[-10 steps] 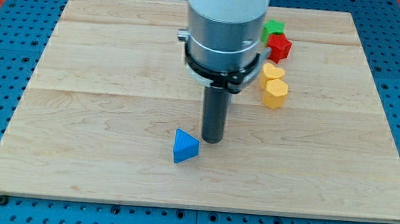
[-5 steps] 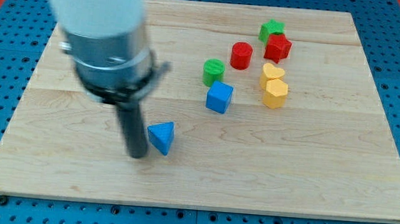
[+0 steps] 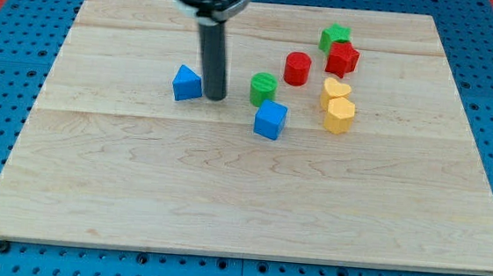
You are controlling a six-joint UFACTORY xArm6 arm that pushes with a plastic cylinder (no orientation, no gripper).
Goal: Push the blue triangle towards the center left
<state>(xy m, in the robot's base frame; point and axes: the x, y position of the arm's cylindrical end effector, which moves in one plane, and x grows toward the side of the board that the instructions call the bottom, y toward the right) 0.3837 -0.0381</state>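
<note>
My tip [image 3: 214, 97] touches the blue triangle's [image 3: 186, 84] right side, upper left-centre of the table [image 3: 92, 196]; green cylinder [image 3: 264, 88] sits right. Rod tool has nothing to spread or pinch.

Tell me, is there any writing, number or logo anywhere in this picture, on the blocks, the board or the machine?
None: no word, number, label or logo can be read anywhere in the view.
The wooden board shows only grain.
The blue triangle, green cylinder, blue cube and the other coloured blocks are plain.
The dark rod bears no marking; my tip stands just to the view's right of the blue triangle.
</note>
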